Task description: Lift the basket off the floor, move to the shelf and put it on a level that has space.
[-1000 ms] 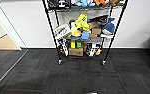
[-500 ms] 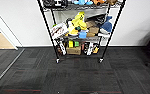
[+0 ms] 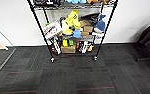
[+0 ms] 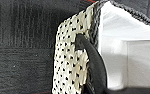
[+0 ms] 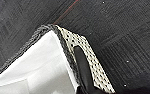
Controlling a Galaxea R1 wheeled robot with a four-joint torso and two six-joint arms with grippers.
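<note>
Dark grey carpet (image 3: 73,75) lies before us. At top centre stands the tall black wire shelf (image 3: 41,30), crowded with toys. Our wrist views show the cream woven dotted basket (image 4: 71,57) above carpet; our grippers' state we cannot tell.

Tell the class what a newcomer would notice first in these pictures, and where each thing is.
First, the shelf, a black wire rack standing against the white wall, its lower tiers crowded with toys, among them a yellow toy, and boxes. Next, in both wrist views, the basket: cream dotted weave, white lining, a black loop handle, seen above dark carpet.
</note>
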